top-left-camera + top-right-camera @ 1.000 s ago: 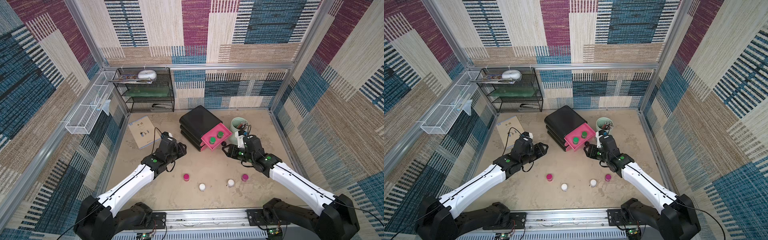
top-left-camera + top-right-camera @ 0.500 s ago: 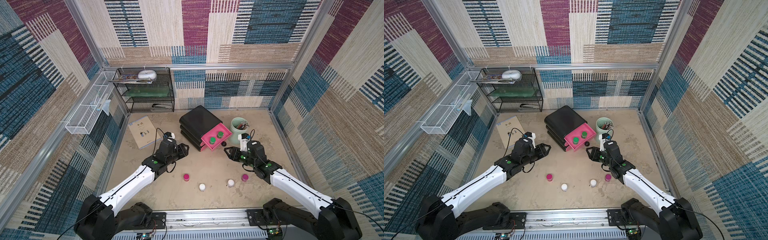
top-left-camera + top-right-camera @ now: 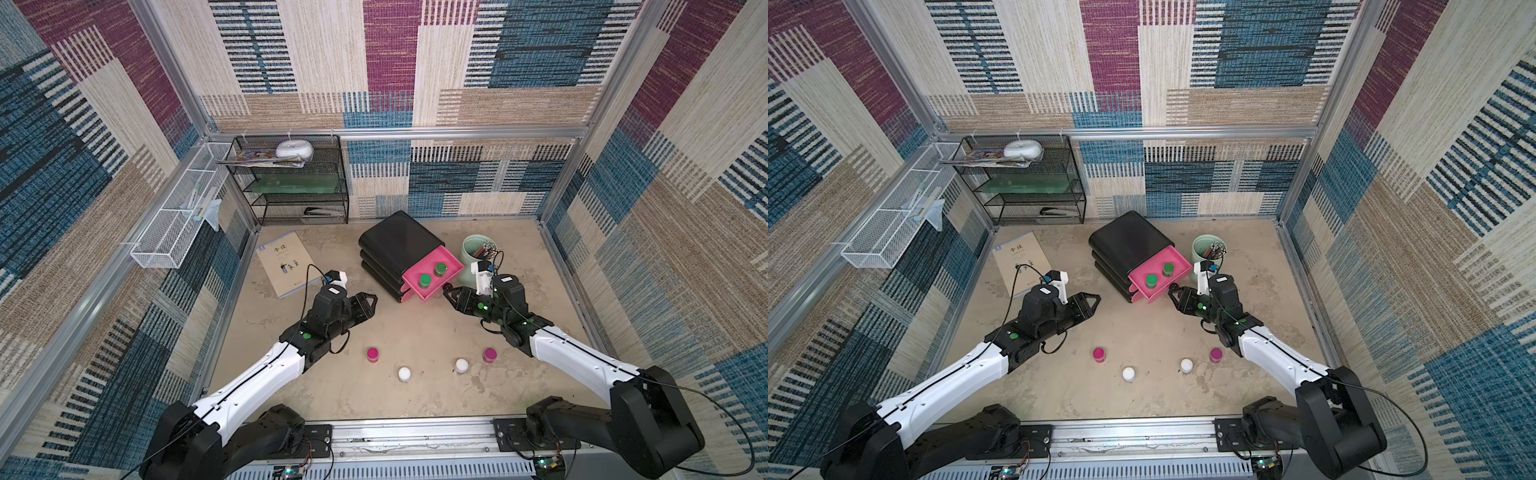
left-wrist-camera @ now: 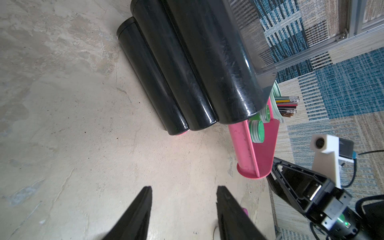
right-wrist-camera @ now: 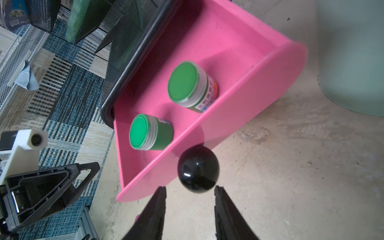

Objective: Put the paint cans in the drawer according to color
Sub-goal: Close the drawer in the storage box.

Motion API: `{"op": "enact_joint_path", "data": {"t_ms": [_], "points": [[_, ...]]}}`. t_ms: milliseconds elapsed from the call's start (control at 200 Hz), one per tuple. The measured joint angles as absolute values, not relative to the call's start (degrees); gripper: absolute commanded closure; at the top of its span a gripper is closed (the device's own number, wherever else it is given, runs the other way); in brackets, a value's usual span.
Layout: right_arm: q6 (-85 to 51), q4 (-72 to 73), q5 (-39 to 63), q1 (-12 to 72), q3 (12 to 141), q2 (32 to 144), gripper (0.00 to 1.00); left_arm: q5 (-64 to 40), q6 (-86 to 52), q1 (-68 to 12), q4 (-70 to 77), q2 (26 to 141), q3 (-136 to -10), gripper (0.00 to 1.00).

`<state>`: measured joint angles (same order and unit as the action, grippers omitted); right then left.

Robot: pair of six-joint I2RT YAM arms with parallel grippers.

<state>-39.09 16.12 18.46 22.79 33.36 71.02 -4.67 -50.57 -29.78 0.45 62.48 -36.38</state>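
Right wrist view: my open, empty right claw (image 5: 190, 192) should squarely straddle the glossy round black knob (image 5: 198, 168) at twelve o'clock.

Both arms are built alike: long white shells on the left arm (image 3: 257, 374) and the right arm (image 3: 575, 359) are linked by bulky black joints. The left hand (image 4: 184, 188) and the right hand (image 5: 190, 190) are each formed of two tapered black fingers. A white camera mount (image 3: 338, 277), a green light (image 3: 306, 336) and thin black cables (image 3: 307, 286) are carried at each wrist.
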Motion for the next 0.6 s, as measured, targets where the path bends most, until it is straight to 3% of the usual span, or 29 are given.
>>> {"op": "enact_joint_path", "data": {"t_ms": [436, 601], "points": [[-37.85, 17.78, 22.41, 22.81, 39.83, 79.35, 0.61, -4.64, -50.59, -29.76, 1.65, 61.21, -34.79, 0.47], [-37.36, 18.70, 23.03, 22.81, 43.05, 83.05, 0.60, -4.67, -50.00, -29.74, 1.65, 60.34, -34.22, 0.52]]}}
